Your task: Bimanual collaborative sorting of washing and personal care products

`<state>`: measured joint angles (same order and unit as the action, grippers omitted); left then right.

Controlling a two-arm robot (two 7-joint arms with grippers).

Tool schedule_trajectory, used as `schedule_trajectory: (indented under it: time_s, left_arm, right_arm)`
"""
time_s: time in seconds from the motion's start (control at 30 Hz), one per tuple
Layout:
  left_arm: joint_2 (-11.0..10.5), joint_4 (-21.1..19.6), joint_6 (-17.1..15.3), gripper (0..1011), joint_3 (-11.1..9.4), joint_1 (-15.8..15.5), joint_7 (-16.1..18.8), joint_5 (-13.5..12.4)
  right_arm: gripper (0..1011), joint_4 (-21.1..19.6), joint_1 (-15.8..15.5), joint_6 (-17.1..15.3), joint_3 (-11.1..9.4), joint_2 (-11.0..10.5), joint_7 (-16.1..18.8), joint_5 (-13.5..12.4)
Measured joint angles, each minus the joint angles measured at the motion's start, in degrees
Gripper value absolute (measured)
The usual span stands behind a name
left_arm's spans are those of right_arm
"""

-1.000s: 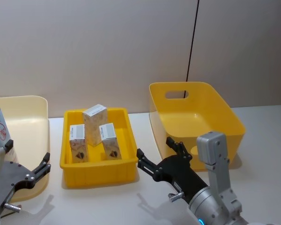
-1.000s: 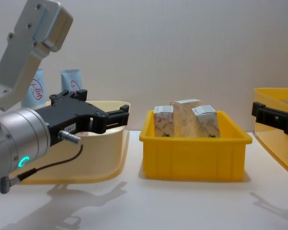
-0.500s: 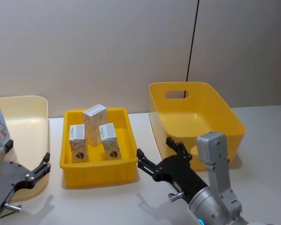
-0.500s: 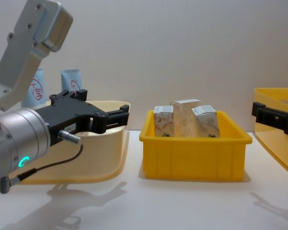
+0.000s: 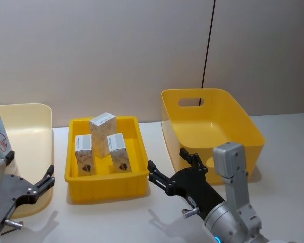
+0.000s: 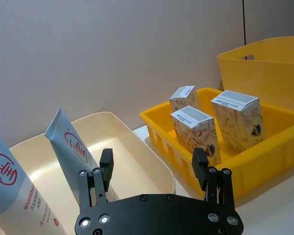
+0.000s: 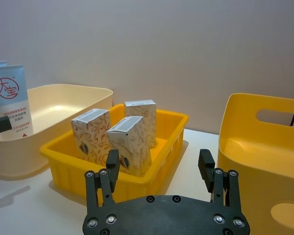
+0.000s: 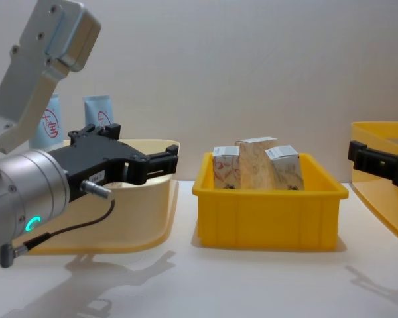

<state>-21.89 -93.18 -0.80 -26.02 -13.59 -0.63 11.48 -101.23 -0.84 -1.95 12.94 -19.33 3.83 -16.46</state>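
While both sets of jaws hang wide open and empty over the white desk (image 5: 116,217), nothing is gripped, so the risks lie in the reach. Just ahead of the left jaws, inside the pale cream plastic tub (image 5: 43,131), two tall light-blue squeeze tubes (image 6: 71,147) stand tilted. I judge that a soft tube could slip or topple if pinched off-centre. Between the two sets of jaws and ahead of both, three small beige patterned cartons with white tops (image 5: 102,132) stand crowded in the shallow yellow plastic tray (image 5: 106,185), the rear one tilted. Jaws closing on one carton may knock its neighbour or catch the rim, and both arms reaching there could clash. Beyond the right jaws sits the deep yellow handled bin (image 5: 253,131).
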Motion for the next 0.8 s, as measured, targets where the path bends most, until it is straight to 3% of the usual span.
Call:
schedule_trajectory:
  time_s: [0.8]
  left_arm:
    - [0.0,0.0,0.0,1000,0.0,0.0,0.0,0.0]
  right_arm:
    - [1001,0.0,0.0,0.0,0.0,0.0,0.0,0.0]
